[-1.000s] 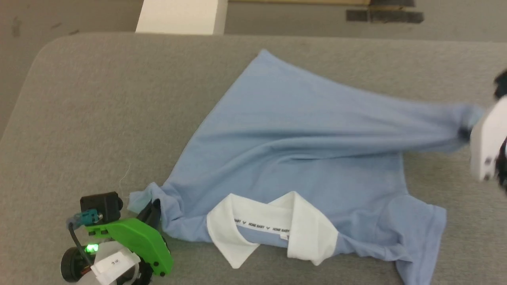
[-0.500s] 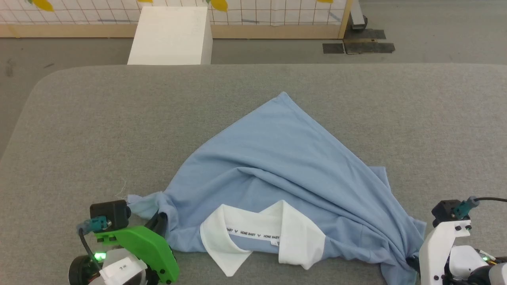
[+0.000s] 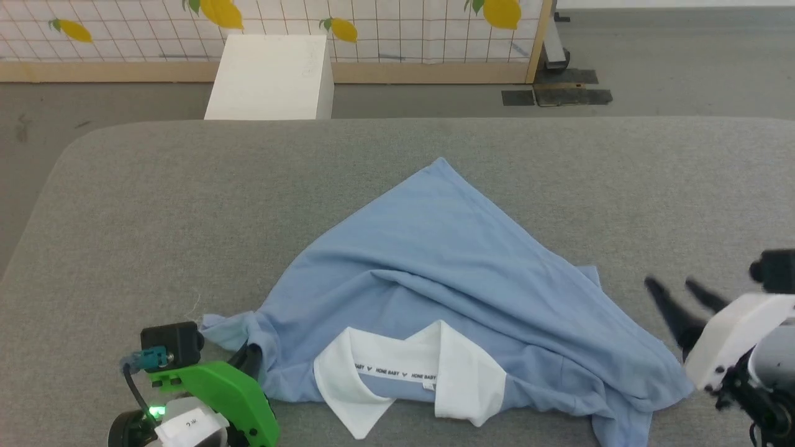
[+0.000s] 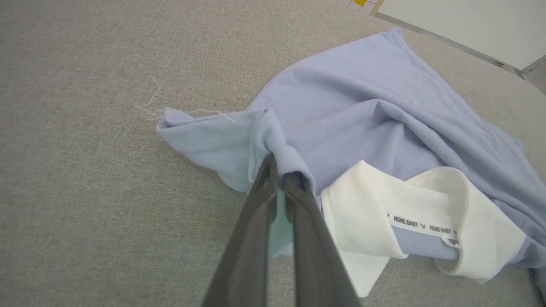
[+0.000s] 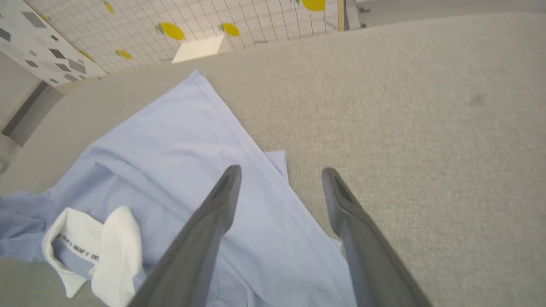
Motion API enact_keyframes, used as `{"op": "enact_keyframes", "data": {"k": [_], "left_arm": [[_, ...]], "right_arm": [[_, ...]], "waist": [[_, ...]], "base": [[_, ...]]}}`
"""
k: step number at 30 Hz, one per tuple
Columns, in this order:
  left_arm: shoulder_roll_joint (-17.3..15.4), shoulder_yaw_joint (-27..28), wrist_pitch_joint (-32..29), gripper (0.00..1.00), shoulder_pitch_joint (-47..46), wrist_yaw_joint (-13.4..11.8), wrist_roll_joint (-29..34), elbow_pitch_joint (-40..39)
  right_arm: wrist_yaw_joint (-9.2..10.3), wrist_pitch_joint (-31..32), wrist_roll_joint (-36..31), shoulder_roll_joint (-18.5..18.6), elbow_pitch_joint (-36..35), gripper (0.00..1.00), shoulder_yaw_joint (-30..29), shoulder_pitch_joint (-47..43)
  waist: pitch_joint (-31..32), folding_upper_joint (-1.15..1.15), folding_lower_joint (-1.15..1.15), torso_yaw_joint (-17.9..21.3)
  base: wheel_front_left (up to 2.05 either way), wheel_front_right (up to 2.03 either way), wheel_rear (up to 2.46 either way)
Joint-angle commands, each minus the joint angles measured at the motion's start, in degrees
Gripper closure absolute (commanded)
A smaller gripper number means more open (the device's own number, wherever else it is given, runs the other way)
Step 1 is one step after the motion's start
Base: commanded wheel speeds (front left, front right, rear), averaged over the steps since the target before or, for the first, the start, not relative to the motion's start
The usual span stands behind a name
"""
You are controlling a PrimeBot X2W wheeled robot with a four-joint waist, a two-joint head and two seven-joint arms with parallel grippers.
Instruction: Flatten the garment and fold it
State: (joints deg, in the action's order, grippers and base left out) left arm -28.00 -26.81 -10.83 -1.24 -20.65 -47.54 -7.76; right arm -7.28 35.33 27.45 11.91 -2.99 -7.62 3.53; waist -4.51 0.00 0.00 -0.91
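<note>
On grey table (image 3: 155, 205), garment (image 3: 447, 248) sleeve pinched by left gripper (image 4: 279, 172), right gripper (image 3: 669, 284) spread just beside it

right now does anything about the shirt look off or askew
Yes: the garment lies crumpled in a creased, lopsided triangle, its white collar askew, one sleeve bunched in the shut left gripper. A loose white thread trails from that sleeve onto the grey table.

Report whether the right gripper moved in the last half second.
Yes. Against the white collar, the right gripper has risen up the head view from the garment at its near right edge, now open.
</note>
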Motion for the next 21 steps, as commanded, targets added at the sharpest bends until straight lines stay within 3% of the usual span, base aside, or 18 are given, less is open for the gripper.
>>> {"op": "enact_keyframes", "data": {"k": [1, 6, 10, 21], "left_arm": [[-0.15, 0.13, 0.30, 1.00, 0.59, 0.28, -0.18, 0.09], [-0.23, 0.03, 0.38, 1.00, 0.59, 0.25, -0.11, -0.20], [-0.33, -0.06, 0.41, 1.00, 0.06, 0.19, 0.21, -0.66], [0.99, -1.53, 0.78, 1.00, -5.32, 1.18, 2.27, -3.12]], "right_arm": [[-0.21, -3.64, 0.21, -0.33, -1.02, 0.00, -0.12, 1.35], [-0.21, -14.83, -0.75, 0.40, -0.98, 0.00, 1.13, 3.61], [-0.21, -18.43, -1.12, 0.50, 1.42, 0.00, 2.67, 6.40], [-0.21, -13.86, -4.23, 3.09, 10.70, 0.00, 10.40, 25.38]], "waist": [[0.33, 0.00, 0.00, 0.15], [0.11, 0.00, 0.00, -0.21], [-0.94, 0.00, 0.00, -1.09], [-10.97, 0.00, 0.00, -8.73]], "base": [[0.00, 0.00, 0.00], [0.00, 0.00, 0.00], [0.00, 0.00, 0.00], [0.00, 0.00, 0.00]]}}
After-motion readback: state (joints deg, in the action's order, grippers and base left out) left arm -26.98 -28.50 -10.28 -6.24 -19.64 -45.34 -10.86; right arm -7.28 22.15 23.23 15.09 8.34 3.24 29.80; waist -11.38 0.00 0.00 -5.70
